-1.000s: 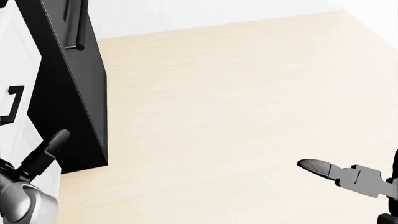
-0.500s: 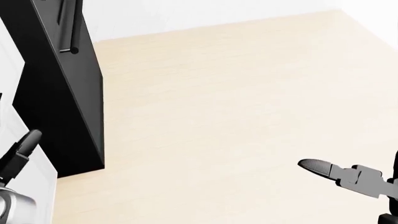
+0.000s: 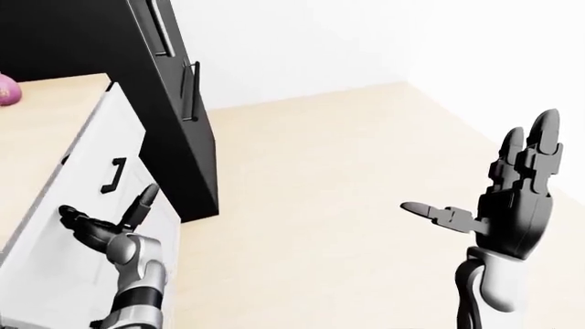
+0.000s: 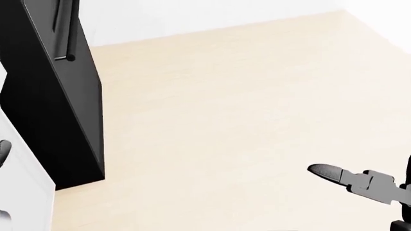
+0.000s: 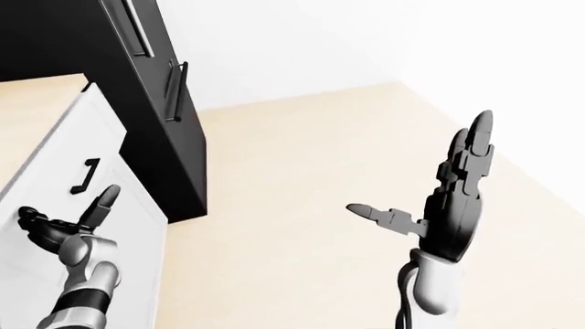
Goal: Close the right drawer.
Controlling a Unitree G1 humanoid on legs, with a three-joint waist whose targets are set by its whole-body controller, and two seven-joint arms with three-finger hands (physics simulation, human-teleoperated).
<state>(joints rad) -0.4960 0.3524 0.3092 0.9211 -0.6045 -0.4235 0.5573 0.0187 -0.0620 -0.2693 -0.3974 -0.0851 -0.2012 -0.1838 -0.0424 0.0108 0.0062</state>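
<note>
In the left-eye view my left hand (image 3: 108,223) sits low at the left, fingers (image 3: 145,201) spread apart and holding nothing, one pointing up just beside the white cabinet front (image 3: 91,205) with its small black handle (image 3: 116,175). I cannot tell whether any fingertip touches that front, nor whether this panel is the right drawer. Above it lies a pale tabletop (image 3: 46,130) with a pink thing (image 3: 7,89) cut off at the left edge, seen only in this view. A tall black unit (image 3: 173,123) with bar handles stands between the cabinet and the pale wood floor (image 3: 348,157). My right hand (image 3: 516,185) is raised at the right, palm upright, fingers straight up and the thumb stuck out toward the left, empty. In the head view only that thumb (image 4: 327,172) and a bit of the palm show at the lower right, with the black unit down the left side; a sliver of my left hand barely shows at the left edge. In the right-eye view the scene is much the same, my left hand lower at the left edge and well apart from my right hand, both open.
</note>
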